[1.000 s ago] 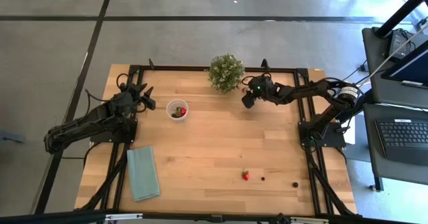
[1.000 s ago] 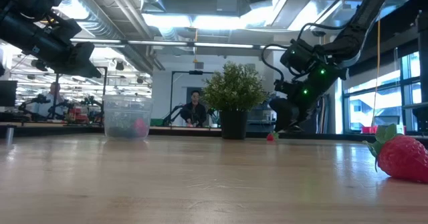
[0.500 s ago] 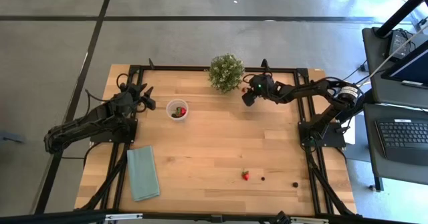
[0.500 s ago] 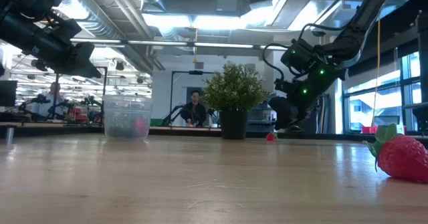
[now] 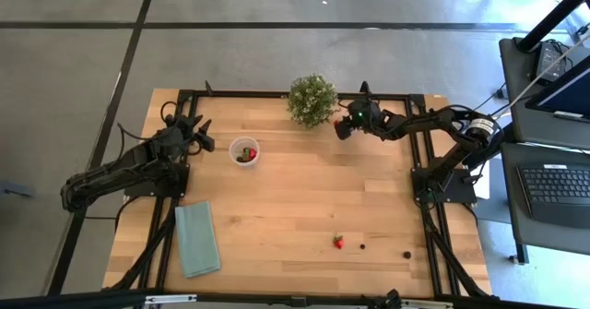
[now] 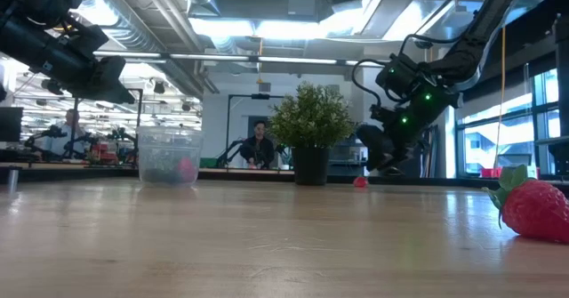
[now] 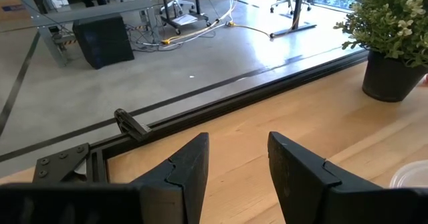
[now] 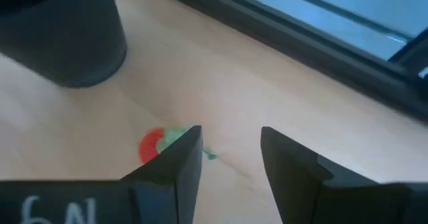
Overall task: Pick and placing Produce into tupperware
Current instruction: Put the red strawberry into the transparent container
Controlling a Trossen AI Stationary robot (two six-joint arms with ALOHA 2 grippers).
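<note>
Two matte-black jointed arms w/ looping black cables. Right arm (image 5: 419, 124) has green LEDs near wrist; left arm (image 5: 120, 169) all dark. Fingers (image 7: 301, 174) are black, angular, wedge-shaped; white markings on right wrist housing.

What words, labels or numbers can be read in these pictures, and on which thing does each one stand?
"6N" or similar: pale marks on the right gripper's own dark body in the right wrist view; partly cut off, so the reading is unsure.
Laptop keys, high view: too small to read.
Nothing readable on the tupperware, the plant pot or the cloth.
</note>
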